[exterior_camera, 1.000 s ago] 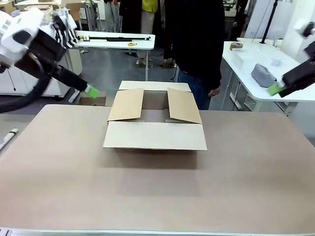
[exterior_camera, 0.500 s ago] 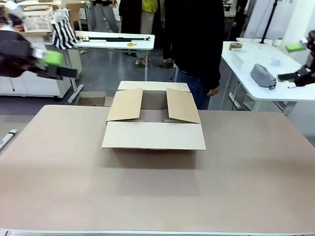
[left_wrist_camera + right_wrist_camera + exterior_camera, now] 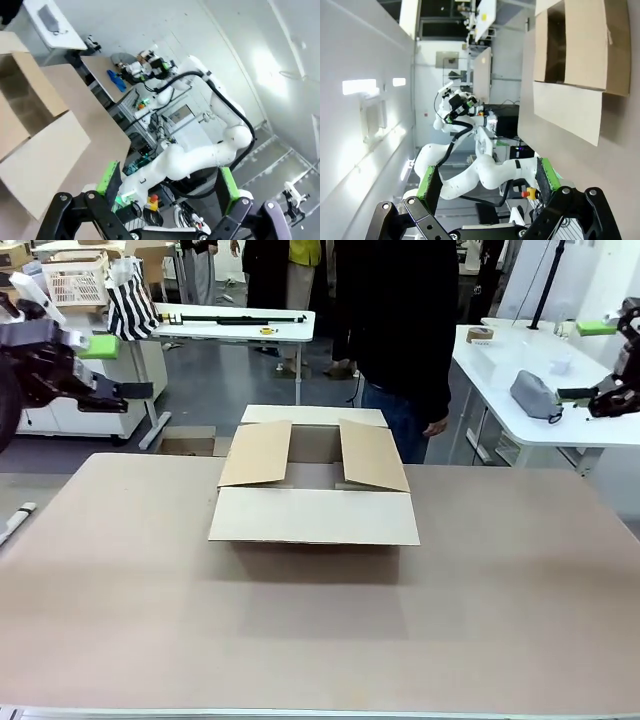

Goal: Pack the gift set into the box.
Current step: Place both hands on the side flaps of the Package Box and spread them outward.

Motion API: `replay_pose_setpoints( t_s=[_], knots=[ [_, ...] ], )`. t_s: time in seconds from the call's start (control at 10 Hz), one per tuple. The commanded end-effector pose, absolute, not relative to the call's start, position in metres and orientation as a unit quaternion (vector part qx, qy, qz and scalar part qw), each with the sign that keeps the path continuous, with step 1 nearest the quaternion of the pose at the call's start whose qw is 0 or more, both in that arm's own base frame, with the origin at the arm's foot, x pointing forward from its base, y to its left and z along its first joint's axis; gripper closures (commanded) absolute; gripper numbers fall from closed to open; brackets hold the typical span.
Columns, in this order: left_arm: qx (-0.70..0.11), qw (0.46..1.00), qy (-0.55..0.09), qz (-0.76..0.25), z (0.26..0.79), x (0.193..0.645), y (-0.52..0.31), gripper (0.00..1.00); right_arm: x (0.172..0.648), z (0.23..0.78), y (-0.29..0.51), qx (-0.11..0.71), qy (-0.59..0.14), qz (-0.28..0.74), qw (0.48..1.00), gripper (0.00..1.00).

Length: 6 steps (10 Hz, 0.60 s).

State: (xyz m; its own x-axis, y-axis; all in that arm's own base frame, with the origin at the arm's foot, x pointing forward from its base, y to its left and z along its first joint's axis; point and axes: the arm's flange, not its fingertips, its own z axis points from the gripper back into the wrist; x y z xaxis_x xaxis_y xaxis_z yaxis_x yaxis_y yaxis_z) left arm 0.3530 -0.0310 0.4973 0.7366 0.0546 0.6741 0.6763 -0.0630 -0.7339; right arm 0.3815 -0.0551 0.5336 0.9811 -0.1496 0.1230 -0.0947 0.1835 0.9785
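Cardboard box [image 3: 313, 516] stands open before a person [image 3: 400, 320]; left hand [image 3: 118, 368], right hand [image 3: 587, 360] spread.

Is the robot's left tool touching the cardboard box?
Apart. In the front view the left tool hangs open in the air at the far left, with a wide stretch of table between it and the cardboard box.

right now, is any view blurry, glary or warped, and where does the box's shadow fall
Front view: sharp, evenly lit; the box throws a soft shadow onto the table under its near flap. Left wrist view: tilted and wide-angle bent, a blown-out light patch upper right, open left pincer sharp. Right wrist view: rolled sideways, wall lights blown out at left, box crisp.
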Motion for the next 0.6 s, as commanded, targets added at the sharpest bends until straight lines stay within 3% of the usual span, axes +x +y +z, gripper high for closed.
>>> replay_pose_setpoints(
  t_s=[0.0, 0.3, 0.5],
  knots=[
    [-0.692, 0.609, -0.282, -0.265, 0.506, 0.348, -0.031, 0.0, 0.382, 0.535, -0.058, 0.634, -0.099, -0.002, 0.767, 0.0],
    [-0.689, 0.621, -0.268, -0.262, 0.508, 0.345, -0.031, 0.0, 0.382, 0.535, -0.058, 0.634, -0.099, -0.002, 0.767, 0.0],
    [-0.662, 0.707, -0.189, -0.161, 0.538, 0.364, -0.066, 0.0, 0.382, 0.535, -0.058, 0.634, -0.099, -0.002, 0.767, 0.0]
  ],
)
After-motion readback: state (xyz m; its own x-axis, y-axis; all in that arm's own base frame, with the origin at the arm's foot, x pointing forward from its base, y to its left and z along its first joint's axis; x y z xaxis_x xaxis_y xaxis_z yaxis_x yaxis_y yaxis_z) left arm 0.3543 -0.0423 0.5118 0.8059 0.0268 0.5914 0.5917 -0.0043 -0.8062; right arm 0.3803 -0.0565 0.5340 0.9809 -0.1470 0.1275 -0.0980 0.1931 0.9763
